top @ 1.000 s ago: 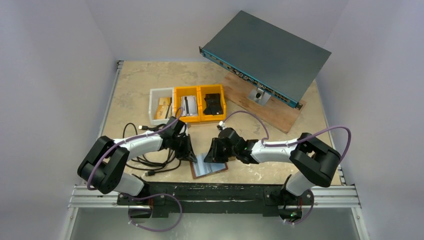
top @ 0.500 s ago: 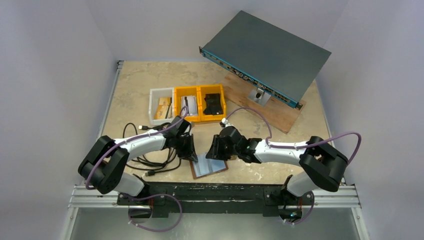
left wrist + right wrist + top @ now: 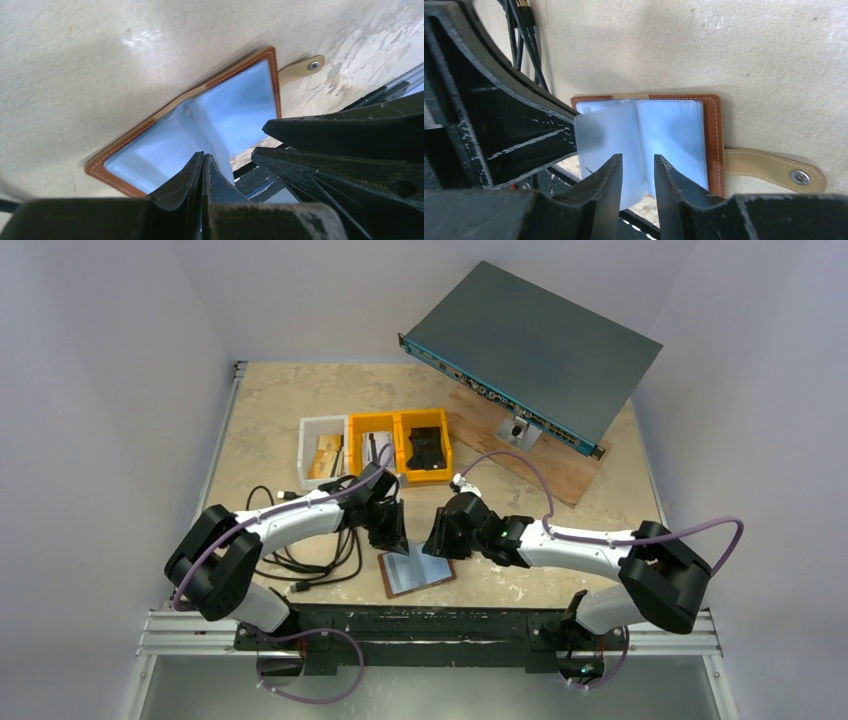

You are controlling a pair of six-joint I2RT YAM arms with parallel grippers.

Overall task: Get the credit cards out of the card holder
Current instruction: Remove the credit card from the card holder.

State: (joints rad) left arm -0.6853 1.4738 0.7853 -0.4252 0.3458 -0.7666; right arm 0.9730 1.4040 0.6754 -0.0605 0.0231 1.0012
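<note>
The brown card holder (image 3: pixel 417 572) lies open on the table near the front edge, its silvery-blue pockets facing up. My left gripper (image 3: pixel 393 537) is over its left side, jaws shut (image 3: pixel 202 159) on one clear pocket leaf (image 3: pixel 599 135), which it holds raised off the holder (image 3: pixel 150 145). My right gripper (image 3: pixel 437 545) is open (image 3: pixel 636 162), its fingers straddling the lifted leaf just above the holder (image 3: pixel 674 130). No card shows in the pockets. Tan credit cards (image 3: pixel 326 455) lie in the white bin, and white and grey ones (image 3: pixel 375 450) in a yellow bin.
A second yellow bin (image 3: pixel 437 465) holds a chunky black object (image 3: pixel 425 448). Black cables (image 3: pixel 300 560) lie left of the holder. A grey network switch (image 3: pixel 530 345) leans on a wooden board (image 3: pixel 540 465) at the back right. The holder's tan strap (image 3: pixel 774 170) sticks out sideways.
Both grippers have risen and shifted back and a little right, uncovering the holder. My left gripper has lifted a pocket leaf with it.
</note>
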